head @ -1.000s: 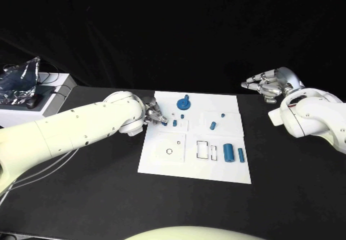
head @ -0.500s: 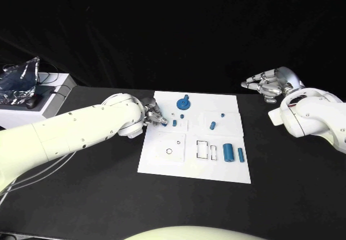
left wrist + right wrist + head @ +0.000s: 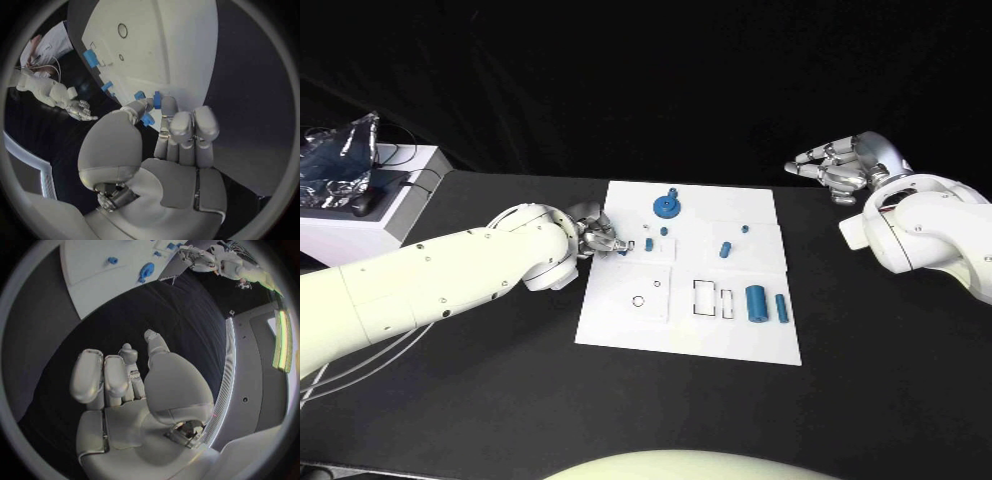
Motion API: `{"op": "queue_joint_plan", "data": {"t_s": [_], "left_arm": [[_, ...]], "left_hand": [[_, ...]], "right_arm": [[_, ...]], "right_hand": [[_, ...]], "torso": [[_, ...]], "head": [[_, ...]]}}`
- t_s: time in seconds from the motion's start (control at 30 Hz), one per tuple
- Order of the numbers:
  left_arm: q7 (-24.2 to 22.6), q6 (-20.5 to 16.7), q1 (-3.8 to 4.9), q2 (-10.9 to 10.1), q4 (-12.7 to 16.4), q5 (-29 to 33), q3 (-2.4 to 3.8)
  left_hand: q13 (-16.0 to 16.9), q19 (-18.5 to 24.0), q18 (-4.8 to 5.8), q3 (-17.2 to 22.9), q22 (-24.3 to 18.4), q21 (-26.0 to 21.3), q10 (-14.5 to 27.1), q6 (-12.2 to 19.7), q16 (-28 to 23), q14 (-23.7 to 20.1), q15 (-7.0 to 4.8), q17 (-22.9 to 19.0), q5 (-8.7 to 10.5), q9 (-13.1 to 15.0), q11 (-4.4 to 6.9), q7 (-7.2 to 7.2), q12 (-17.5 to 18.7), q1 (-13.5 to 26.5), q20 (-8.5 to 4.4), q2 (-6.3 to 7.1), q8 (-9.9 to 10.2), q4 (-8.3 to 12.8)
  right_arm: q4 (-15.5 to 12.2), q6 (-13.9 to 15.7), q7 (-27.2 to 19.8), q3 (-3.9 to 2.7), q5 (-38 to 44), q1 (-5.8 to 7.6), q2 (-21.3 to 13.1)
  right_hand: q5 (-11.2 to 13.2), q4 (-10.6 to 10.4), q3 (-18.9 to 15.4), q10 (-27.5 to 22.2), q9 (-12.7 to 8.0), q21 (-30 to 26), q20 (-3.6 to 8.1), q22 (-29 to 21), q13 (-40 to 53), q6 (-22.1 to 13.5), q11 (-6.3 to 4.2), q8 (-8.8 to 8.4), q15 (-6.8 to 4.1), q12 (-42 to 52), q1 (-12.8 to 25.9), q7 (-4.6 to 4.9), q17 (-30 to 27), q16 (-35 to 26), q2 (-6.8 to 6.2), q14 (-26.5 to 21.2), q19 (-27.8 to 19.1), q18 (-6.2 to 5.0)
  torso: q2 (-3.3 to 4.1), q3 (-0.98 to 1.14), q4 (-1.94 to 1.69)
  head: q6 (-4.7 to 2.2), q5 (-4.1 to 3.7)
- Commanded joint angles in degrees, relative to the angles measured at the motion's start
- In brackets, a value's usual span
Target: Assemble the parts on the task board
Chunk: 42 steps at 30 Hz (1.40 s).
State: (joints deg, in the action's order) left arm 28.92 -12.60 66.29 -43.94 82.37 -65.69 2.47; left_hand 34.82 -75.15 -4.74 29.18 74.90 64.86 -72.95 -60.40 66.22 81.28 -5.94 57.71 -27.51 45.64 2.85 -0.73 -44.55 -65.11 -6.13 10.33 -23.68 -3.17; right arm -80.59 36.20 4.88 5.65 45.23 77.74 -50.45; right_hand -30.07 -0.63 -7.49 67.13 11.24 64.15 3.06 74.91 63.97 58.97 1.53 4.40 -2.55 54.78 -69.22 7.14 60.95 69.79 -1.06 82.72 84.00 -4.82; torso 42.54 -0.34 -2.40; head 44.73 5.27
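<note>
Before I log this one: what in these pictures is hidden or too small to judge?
- Head view: whether the left hand actually grips a small blue part; the fingers hide the grip.
- Left wrist view: the fingers cover the contact with the blue pieces.
- Head view: the outlines on the task board are too small to read.

The left hand (image 3: 603, 240) and its bulky arm block the task board (image 3: 689, 335) from its left edge. Its right side lies open across bare black table (image 3: 877, 380), and the near edge too. A white box (image 3: 358, 215) crowds the far left corner.
</note>
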Motion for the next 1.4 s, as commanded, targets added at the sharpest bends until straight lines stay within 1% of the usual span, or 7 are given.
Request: {"op": "queue_joint_plan", "data": {"t_s": [0.03, 0.2, 0.37, 0.5, 0.63, 0.83, 1.4], "left_arm": [[-1.45, -6.56, -0.97, -0.44, 0.36, 1.38, -0.19], [-2.36, -9.08, -2.15, -0.58, 0.44, 1.89, -0.19], [-3.17, -11.04, -2.65, -0.46, 0.48, 2.00, -0.17], [-3.85, -11.98, -2.79, -0.32, 0.71, 2.03, -0.12], [-4.22, -12.23, -2.84, -0.11, 0.79, 2.09, -0.07], [-4.38, -11.45, -2.85, 0.56, 0.15, 2.14, 0.12], [-4.28, -10.29, -2.82, 1.84, -1.44, 2.00, 0.61]], "left_hand": [[-0.08, -0.39, 0.81, 7.35, 4.39, 0.35, -1.00, -0.25, 0.24, -0.09, -0.41, -0.04, 0.02, 0.11, 1.14, -0.02, 0.31, -0.47, -0.03, -0.31, -0.41, 6.95], [-0.09, -0.45, 0.76, 7.37, 4.42, 0.41, -1.06, -0.25, 0.26, -0.09, -0.44, -0.07, 0.07, 0.12, 1.16, 0.00, 0.35, -0.54, -0.01, -0.25, -0.41, 6.79], [-0.09, -0.51, 0.73, 7.38, 4.45, 0.49, -1.07, -0.26, 0.30, -0.07, -0.46, -0.05, 0.10, 0.14, 1.16, 0.01, 0.37, -0.60, 0.00, -0.22, -0.43, 6.69], [-0.07, -0.57, 0.70, 7.43, 4.49, 0.57, -1.06, -0.25, 0.33, -0.08, -0.49, -0.05, 0.08, 0.17, 1.18, 0.01, 0.39, -0.69, -0.01, -0.18, -0.45, 6.61], [-0.03, -0.60, 0.68, 7.44, 4.51, 0.61, -1.08, -0.24, 0.37, -0.08, -0.50, -0.03, 0.08, 0.21, 1.18, 0.02, 0.37, -0.73, -0.01, -0.14, -0.47, 6.56], [0.00, -0.51, 0.64, 7.42, 4.48, 0.51, -0.99, -0.14, 0.34, -0.13, -0.47, -0.11, 0.21, 0.25, 1.15, -0.02, 0.41, -0.87, 0.04, -0.12, -0.46, 6.37], [0.03, -0.48, 0.62, 7.40, 4.47, 0.49, -0.96, -0.11, 0.39, -0.11, -0.47, -0.07, 0.25, 0.28, 1.14, -0.03, 0.41, -0.98, 0.06, -0.13, -0.48, 6.27]], "right_arm": [[-0.07, -0.19, -0.41, -0.02, 0.57, -0.02, -0.09], [-0.03, -0.19, -0.41, -0.02, 0.57, -0.02, -0.11], [0.00, -0.16, -0.42, -0.02, 0.57, -0.03, -0.10], [0.01, -0.16, -0.44, -0.02, 0.57, -0.03, -0.07], [0.00, -0.15, -0.44, -0.02, 0.57, -0.03, -0.08], [0.00, -0.17, -0.42, -0.02, 0.57, -0.03, -0.07], [0.09, -0.19, -0.40, -0.02, 0.57, -0.03, 0.02]], "right_hand": [[-0.33, 0.21, -0.12, -0.28, -0.08, -0.33, 0.41, 8.61, 0.06, 0.19, -0.11, -0.35, -0.16, -0.26, -0.02, 0.33, -0.06, -0.31, 0.29, 0.05, 2.26, -0.29], [-0.33, 0.21, -0.12, -0.28, -0.08, -0.33, 0.41, 8.61, 0.06, 0.19, -0.11, -0.35, -0.16, -0.26, -0.02, 0.33, -0.06, -0.31, 0.29, 0.05, 2.26, -0.29], [-0.33, 0.21, -0.12, -0.28, -0.08, -0.33, 0.41, 8.61, 0.06, 0.19, -0.11, -0.35, -0.16, -0.26, -0.02, 0.33, -0.06, -0.31, 0.29, 0.05, 2.26, -0.29], [-0.33, 0.21, -0.12, -0.28, -0.08, -0.33, 0.41, 8.61, 0.06, 0.19, -0.11, -0.35, -0.16, -0.26, -0.02, 0.33, -0.06, -0.31, 0.29, 0.05, 2.26, -0.29], [-0.33, 0.21, -0.12, -0.28, -0.08, -0.33, 0.41, 8.61, 0.06, 0.19, -0.11, -0.35, -0.16, -0.26, -0.02, 0.33, -0.06, -0.31, 0.29, 0.05, 2.26, -0.29], [-0.33, 0.21, -0.12, -0.28, -0.08, -0.33, 0.41, 8.61, 0.06, 0.19, -0.11, -0.35, -0.16, -0.26, -0.02, 0.33, -0.06, -0.31, 0.29, 0.05, 2.26, -0.29], [-0.33, 0.21, -0.12, -0.28, -0.08, -0.33, 0.41, 8.61, 0.06, 0.19, -0.11, -0.35, -0.16, -0.26, -0.02, 0.33, -0.06, -0.31, 0.29, 0.05, 2.26, -0.29]], "torso": [[0.02, -0.05, -0.01], [0.10, -0.02, 0.12], [0.20, -0.04, 0.16], [0.19, 0.02, 0.15], [0.24, -0.01, 0.16], [0.19, 0.06, 0.16], [0.12, 0.04, 0.09]], "head": [[-0.01, 0.01], [-0.07, 0.05], [-0.11, -0.01], [-0.14, -0.08], [-0.11, -0.11], [0.10, -0.16], [0.10, -0.33]]}}
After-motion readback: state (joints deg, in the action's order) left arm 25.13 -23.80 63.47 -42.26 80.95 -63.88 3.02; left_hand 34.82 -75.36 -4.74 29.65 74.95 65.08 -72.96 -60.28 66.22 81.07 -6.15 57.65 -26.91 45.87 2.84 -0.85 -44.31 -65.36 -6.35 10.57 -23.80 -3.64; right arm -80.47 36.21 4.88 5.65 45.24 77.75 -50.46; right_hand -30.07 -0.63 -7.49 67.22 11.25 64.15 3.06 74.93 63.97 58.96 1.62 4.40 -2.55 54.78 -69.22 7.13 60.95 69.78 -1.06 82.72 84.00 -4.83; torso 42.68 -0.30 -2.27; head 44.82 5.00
